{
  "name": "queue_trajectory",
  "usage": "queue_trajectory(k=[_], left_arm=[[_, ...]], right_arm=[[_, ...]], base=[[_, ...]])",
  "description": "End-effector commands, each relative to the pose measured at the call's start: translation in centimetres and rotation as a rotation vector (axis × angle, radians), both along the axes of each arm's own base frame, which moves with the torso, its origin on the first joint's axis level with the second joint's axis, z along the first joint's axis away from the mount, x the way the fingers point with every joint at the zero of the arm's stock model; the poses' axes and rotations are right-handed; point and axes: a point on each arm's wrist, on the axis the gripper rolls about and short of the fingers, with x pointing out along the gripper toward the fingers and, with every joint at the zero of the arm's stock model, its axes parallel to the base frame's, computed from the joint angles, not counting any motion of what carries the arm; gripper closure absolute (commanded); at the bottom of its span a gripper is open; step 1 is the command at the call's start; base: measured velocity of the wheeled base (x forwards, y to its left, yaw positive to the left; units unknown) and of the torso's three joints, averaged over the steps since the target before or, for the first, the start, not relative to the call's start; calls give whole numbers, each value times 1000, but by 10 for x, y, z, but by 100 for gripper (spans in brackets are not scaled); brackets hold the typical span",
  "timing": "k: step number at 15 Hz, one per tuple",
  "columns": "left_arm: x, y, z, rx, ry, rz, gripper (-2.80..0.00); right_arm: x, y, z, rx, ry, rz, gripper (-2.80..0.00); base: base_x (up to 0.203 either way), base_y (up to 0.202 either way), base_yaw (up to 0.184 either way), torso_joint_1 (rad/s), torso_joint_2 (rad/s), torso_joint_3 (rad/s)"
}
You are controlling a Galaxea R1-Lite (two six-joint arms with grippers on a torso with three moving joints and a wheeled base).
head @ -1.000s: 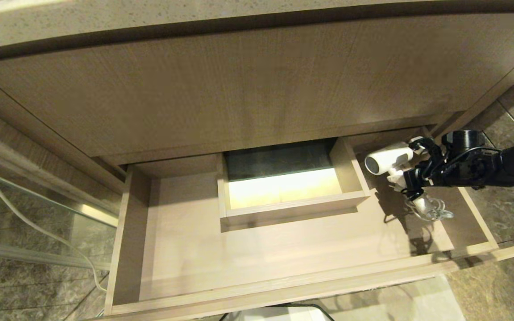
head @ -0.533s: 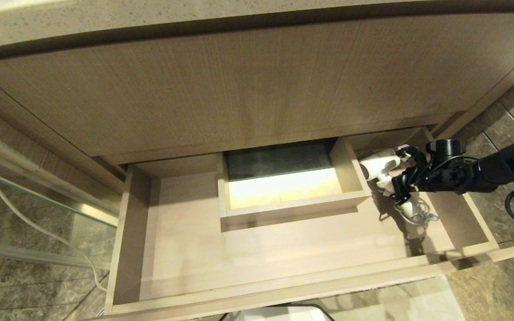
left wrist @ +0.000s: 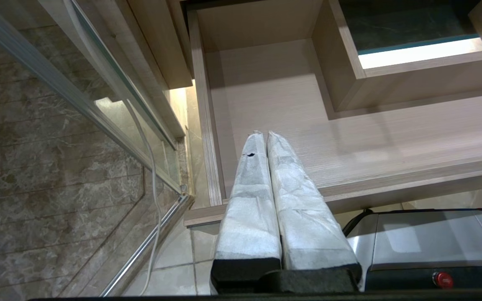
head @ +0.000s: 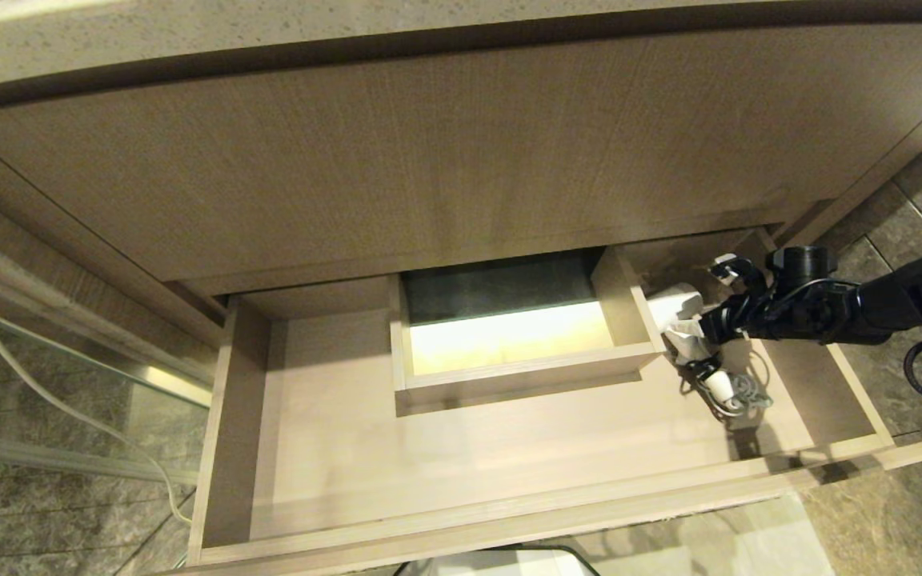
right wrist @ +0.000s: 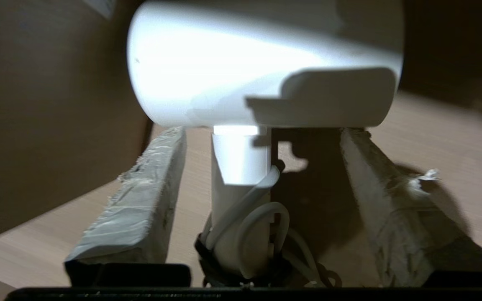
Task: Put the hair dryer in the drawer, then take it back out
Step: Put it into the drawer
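progress: putting in about done. hair dryer (head: 681, 314) lay on the floor of the drawer (head: 509, 448), in its right part, just beside the boxed cutout (head: 509, 332), coiled cord (head: 737, 392) next to it
right tool (head: 705, 320): spread wide around the dryer handle, padded fingers (right wrist: 136, 209) clear of it on both sides, nothing gripped. arm reached in over the drawer's right side
left tool (left wrist: 266, 138): pads pressed together, empty, parked low outside the drawer front near its left corner
left to do: my read, the dryer was to stay in the drawer — back off the handle, lift the empty gripper clear of the drawer
around: taller wood panel (head: 429, 160) above the drawer, glass partition (head: 69, 376) and a white cable (head: 53, 400) at left, stone floor tiles (head: 893, 512)
in the way: cutout wall close to the barrel; upper panel overhung the back of the drawer; loose cord could snag on the lift
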Motion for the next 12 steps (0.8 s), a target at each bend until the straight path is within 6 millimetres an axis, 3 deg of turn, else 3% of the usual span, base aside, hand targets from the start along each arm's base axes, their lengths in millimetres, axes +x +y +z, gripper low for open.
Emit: queue_trajectory(k=[1,2,3,7,8,12], left_arm=[[0,0,-1,0,2,0,0],[0,0,-1,0,2,0,0],[0,0,0,0,1,0,0],[0,0,0,0,0,0,0],[0,0,0,0,2,0,0],[0,0,-1,0,2,0,0]], right_arm=[[-13,-3,41,11,-44,-23,-280],[-23,-4,58,22,-43,-41,-280],[-35,-6,70,26,-39,-60,0],[-104,-1,124,-29,17,-177,0],[-123,2,128,-54,63,-221,0],[-217,25,107,-195,335,-325,0]], base=[[0,0,0,0,0,0],[0,0,0,0,0,0],[0,0,0,0,0,0],[0,0,0,0,0,0],[0,0,0,0,0,0],[0,0,0,0,0,0]])
